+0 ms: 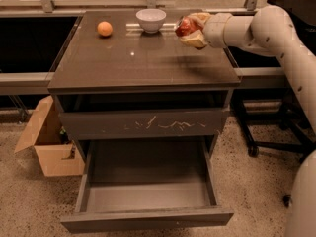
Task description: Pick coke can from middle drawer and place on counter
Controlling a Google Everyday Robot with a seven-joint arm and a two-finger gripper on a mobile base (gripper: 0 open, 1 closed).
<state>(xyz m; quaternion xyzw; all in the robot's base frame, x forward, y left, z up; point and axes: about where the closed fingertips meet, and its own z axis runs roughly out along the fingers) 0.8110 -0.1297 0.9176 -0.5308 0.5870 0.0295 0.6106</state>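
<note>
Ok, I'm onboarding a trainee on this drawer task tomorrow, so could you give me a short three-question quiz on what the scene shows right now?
1. True or false: the middle drawer is open and holds nothing.
2. Where is the end effector? A) inside the drawer; B) over the back right part of the counter, right of the white bowl; C) out of view.
3. What does the end effector hold?
Key: 1 false; 2 B; 3 the coke can.
</note>
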